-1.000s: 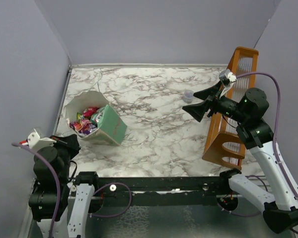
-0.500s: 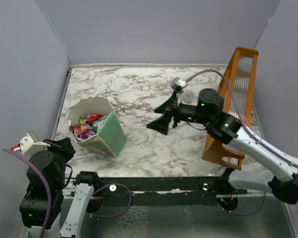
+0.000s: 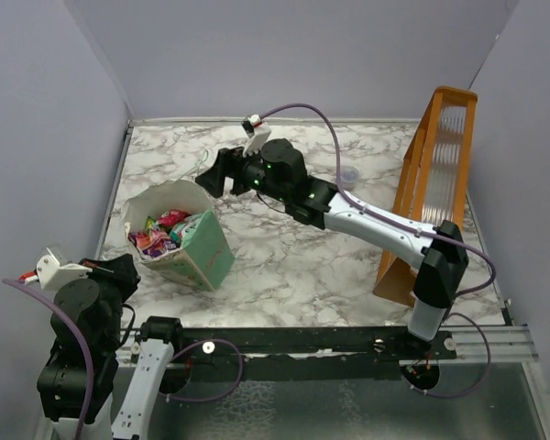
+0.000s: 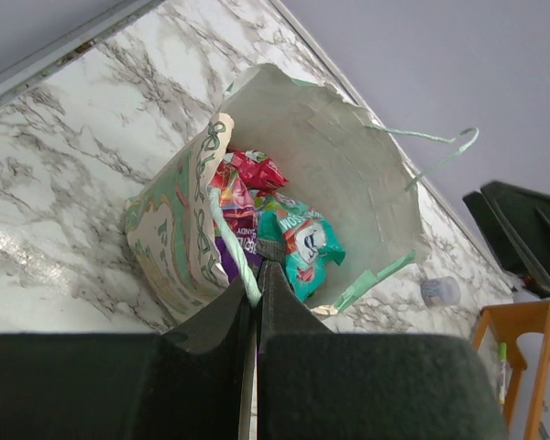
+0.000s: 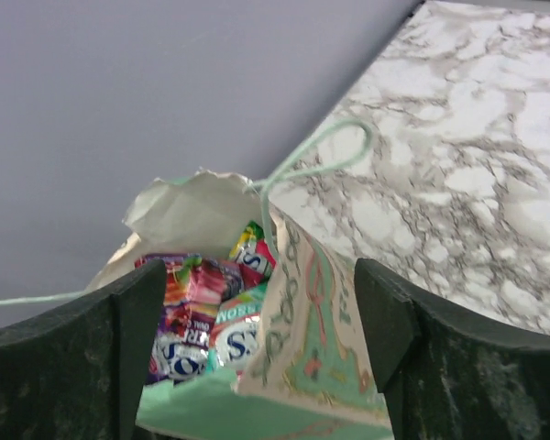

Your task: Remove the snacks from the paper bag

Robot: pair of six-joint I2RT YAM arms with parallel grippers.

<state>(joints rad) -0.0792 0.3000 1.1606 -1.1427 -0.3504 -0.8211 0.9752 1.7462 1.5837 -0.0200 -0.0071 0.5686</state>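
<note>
The paper bag leans on the marble at the left with its mouth open; its cream patterned front shows in the right wrist view. Several shiny snacks fill it in purple, red and teal. My left gripper is shut on the bag's pale string handle at the near rim. My right gripper hangs open just behind and above the bag's mouth, touching nothing. The bag's other handle loop lies free.
An orange wooden rack stands along the right wall. A small clear cup sits on the marble left of it. The left wall runs close beside the bag.
My right arm has swung from the rack across to the left and now reaches over the bag. My left arm drew back slightly with the handle, tilting the bag.
</note>
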